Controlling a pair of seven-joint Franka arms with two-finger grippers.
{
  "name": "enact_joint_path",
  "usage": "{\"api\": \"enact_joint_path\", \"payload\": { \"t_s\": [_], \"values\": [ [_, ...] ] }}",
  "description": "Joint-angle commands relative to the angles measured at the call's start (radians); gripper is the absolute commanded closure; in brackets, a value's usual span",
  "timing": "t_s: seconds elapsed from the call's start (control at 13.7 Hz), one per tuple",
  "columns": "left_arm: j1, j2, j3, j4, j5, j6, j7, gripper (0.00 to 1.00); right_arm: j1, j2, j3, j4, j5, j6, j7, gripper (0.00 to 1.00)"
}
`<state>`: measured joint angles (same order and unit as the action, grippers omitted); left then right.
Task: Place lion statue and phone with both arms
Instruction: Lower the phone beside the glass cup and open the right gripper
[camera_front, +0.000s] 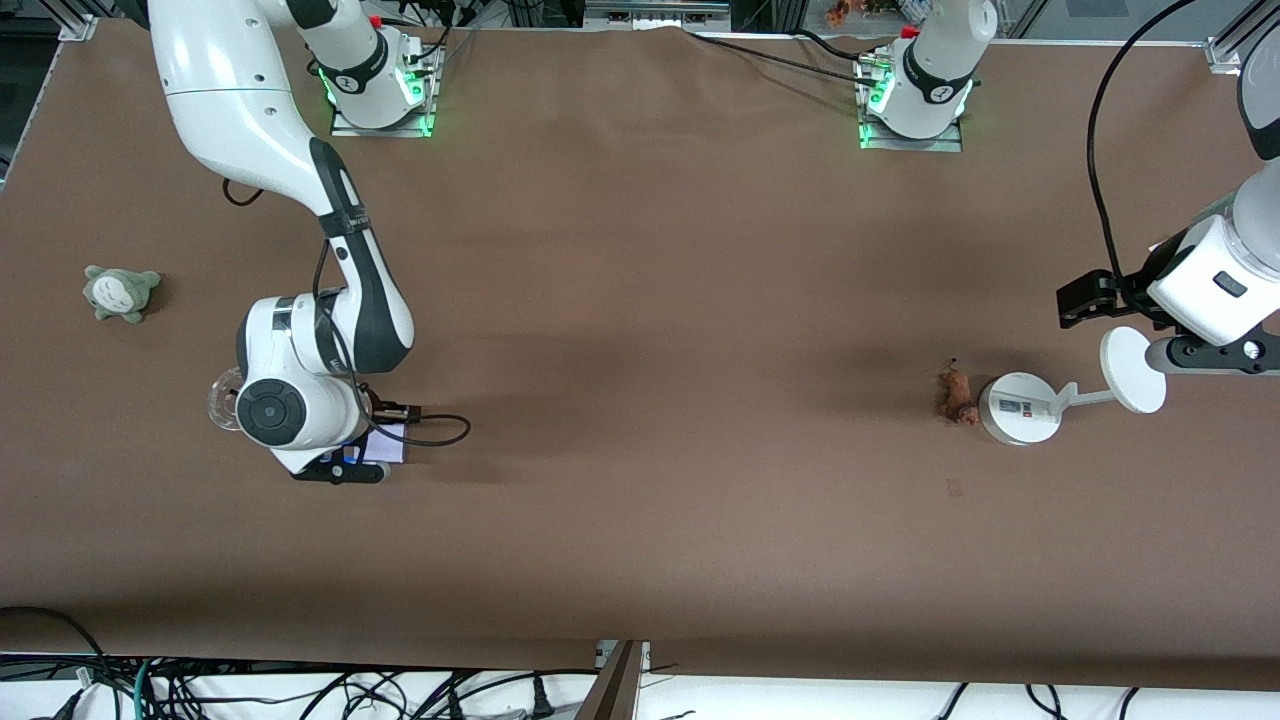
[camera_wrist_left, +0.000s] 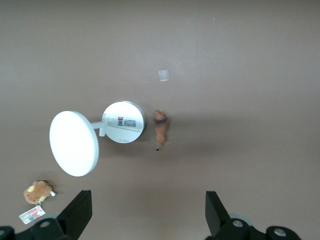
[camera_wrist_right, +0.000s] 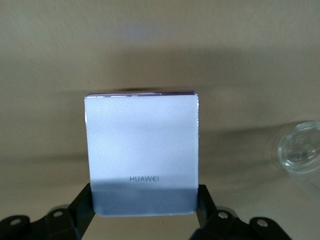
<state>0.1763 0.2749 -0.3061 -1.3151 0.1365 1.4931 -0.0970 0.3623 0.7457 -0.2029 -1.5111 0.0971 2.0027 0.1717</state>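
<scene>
While right gripper (camera_wrist_right: 145, 212) clasps phone (camera_wrist_right: 142, 155), brown table (camera_front: 640, 400) underneath.

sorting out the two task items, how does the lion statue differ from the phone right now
The lion statue is a tiny orange-brown figurine with a thin dark tail; the phone is a larger flat pale lavender slab.
The lion statue lies free on the table beside the white stand, with the open left gripper high over it; the phone sits between the right gripper fingers.
Both are toward opposite ends of the same brown table.

two plush toys (camera_front: 120, 292), one phone (camera_wrist_right: 142, 152), one lion statue (camera_wrist_left: 160, 127).
</scene>
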Motion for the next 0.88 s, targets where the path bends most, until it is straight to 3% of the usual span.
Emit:
{"api": "enact_joint_path", "payload": {
  "t_s": [0.0,0.29,0.37,0.44,0.51,0.59,0.8],
  "values": [
    [0.005,-0.010,-0.004,0.003,-0.026,-0.008,0.008,0.00,0.004,-0.083,-0.006,-0.150,0.004,0.080,-0.060,0.59],
    [0.002,-0.057,0.019,-0.059,-0.078,0.022,0.010,0.00,0.003,-0.083,-0.020,-0.185,0.004,0.108,-0.112,0.58],
    [-0.009,-0.087,0.054,-0.113,-0.099,0.060,0.011,0.00,0.003,-0.083,-0.020,-0.186,0.004,0.108,-0.120,0.36],
    [-0.067,-0.153,0.140,-0.209,-0.144,0.117,0.011,0.00,0.003,-0.083,-0.020,-0.182,0.004,0.107,-0.120,0.05],
    [-0.122,-0.218,0.204,-0.310,-0.152,0.191,0.013,0.00,0.003,-0.086,-0.021,-0.169,0.003,0.096,-0.121,0.00],
    [-0.145,-0.244,0.228,-0.349,-0.149,0.209,0.013,0.00,0.003,-0.097,-0.027,-0.149,0.000,0.094,-0.136,0.00],
    [-0.158,-0.237,0.229,-0.342,-0.126,0.197,0.011,0.00,0.003,-0.129,-0.039,-0.040,-0.014,0.015,-0.153,0.00]
  ]
}}
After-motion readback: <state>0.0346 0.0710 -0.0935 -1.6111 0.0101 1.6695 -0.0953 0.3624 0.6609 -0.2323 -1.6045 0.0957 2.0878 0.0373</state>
